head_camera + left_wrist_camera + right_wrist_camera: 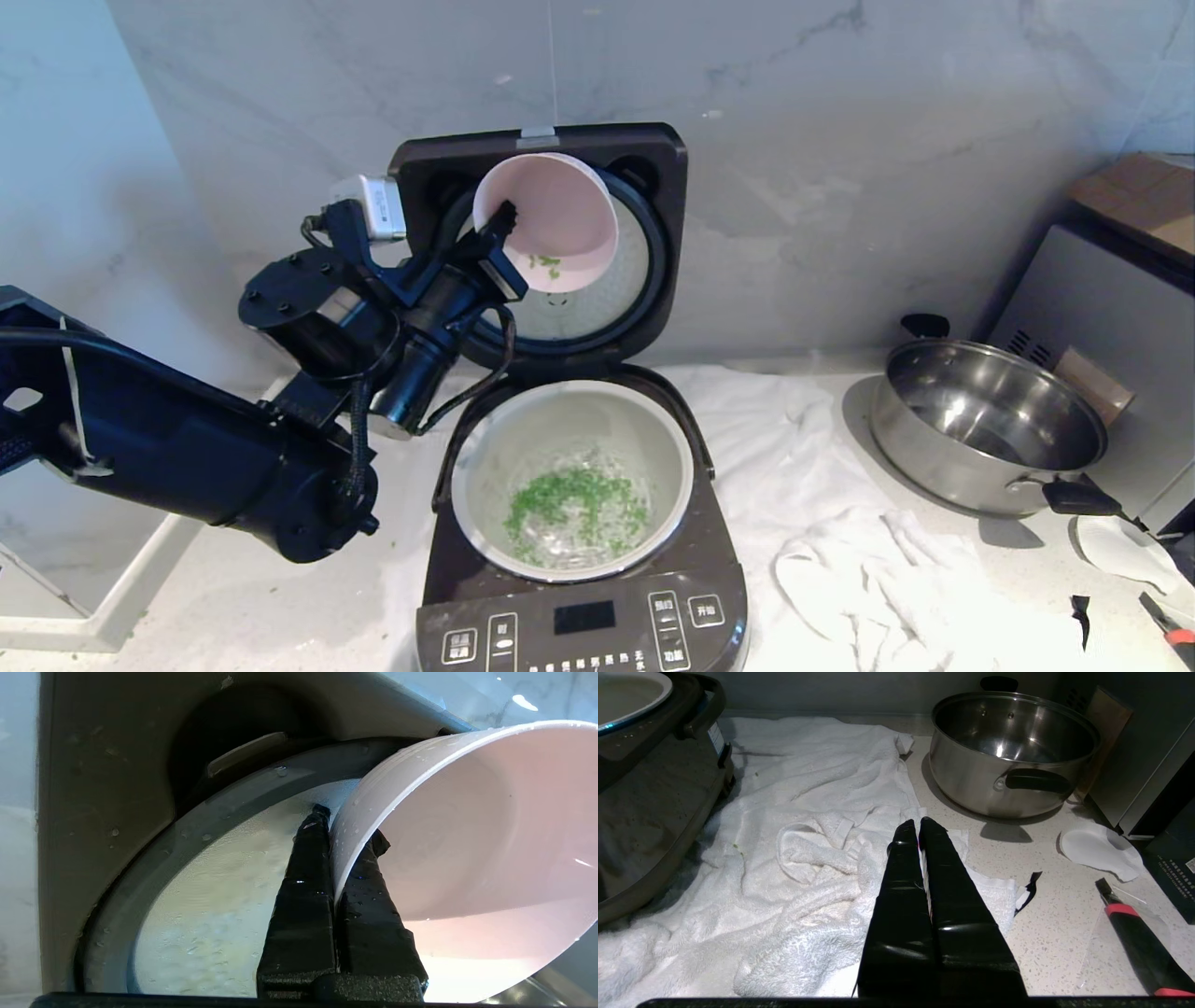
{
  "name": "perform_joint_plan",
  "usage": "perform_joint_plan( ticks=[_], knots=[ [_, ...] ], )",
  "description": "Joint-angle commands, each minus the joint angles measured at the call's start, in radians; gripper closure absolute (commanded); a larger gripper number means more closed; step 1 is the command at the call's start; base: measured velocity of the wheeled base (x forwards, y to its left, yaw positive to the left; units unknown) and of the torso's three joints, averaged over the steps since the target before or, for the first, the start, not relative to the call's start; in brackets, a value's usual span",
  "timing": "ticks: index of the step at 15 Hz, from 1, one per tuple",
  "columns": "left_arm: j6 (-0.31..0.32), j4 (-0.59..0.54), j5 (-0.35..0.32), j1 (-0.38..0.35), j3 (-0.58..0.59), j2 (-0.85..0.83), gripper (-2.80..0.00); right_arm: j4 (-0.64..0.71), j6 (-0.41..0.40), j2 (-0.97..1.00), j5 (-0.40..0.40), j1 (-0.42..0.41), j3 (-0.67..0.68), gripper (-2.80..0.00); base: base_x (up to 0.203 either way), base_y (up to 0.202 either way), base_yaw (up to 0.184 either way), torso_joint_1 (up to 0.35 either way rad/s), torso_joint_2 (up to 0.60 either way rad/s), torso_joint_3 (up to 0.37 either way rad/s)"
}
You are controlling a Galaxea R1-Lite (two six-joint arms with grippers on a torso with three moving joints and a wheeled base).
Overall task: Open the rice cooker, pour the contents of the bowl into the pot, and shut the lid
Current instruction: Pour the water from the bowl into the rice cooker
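The dark rice cooker (pixel 579 607) stands at front centre with its lid (pixel 667 177) swung up against the wall. Its white pot (pixel 458 485) holds green chopped bits (pixel 574 509) over a little water. High above the pot, in front of the lid's silver inner plate (pixel 210 905), the pink bowl (pixel 560 219) is tipped on its side, mouth facing me. A few green bits (pixel 546 264) cling inside. My left gripper (pixel 504 224) is shut on the bowl's (pixel 467 835) rim, one finger inside and one outside. My right gripper (pixel 919 828) hangs shut and empty over the white towel (pixel 808 812).
A shiny steel pan (pixel 990 425) with black handles sits right of the cooker. The crumpled white towel (pixel 840 560) covers the counter between them. A grey appliance (pixel 1102 308) stands at the far right, and a red-and-black tool (pixel 1134 933) lies near the counter's front right.
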State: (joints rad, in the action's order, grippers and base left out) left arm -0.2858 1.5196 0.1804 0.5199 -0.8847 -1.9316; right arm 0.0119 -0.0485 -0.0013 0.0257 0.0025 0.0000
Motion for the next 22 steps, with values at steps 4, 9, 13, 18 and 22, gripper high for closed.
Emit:
perform_joint_plan(
  ticks=[4,9,13,18,22],
  knots=[
    [-0.045,0.010,0.002,0.013,0.071,0.050,0.00,0.000,-0.001,0.001,0.000,0.001,0.000,0.00,0.000,0.000,0.000,0.000,0.00,0.000],
    [-0.083,0.010,-0.077,0.011,0.219,0.124,0.00,0.000,-0.001,0.001,0.000,0.001,0.000,0.00,0.000,0.000,0.000,0.000,0.00,0.000],
    [-0.079,-0.060,-0.103,0.014,0.318,0.172,0.00,0.000,-0.001,0.001,0.000,0.001,0.000,0.00,0.000,0.000,0.000,0.000,0.00,0.000],
    [-0.083,-0.554,-0.104,0.015,0.313,0.355,0.00,0.000,-0.001,0.001,0.000,0.001,0.000,0.00,0.000,0.000,0.000,0.000,0.00,0.000],
    [-0.140,-0.891,-0.140,0.010,0.287,0.512,0.00,0.000,-0.001,0.001,0.000,0.001,0.000,0.00,0.000,0.000,0.000,0.000,0.00,0.000]
  ],
)
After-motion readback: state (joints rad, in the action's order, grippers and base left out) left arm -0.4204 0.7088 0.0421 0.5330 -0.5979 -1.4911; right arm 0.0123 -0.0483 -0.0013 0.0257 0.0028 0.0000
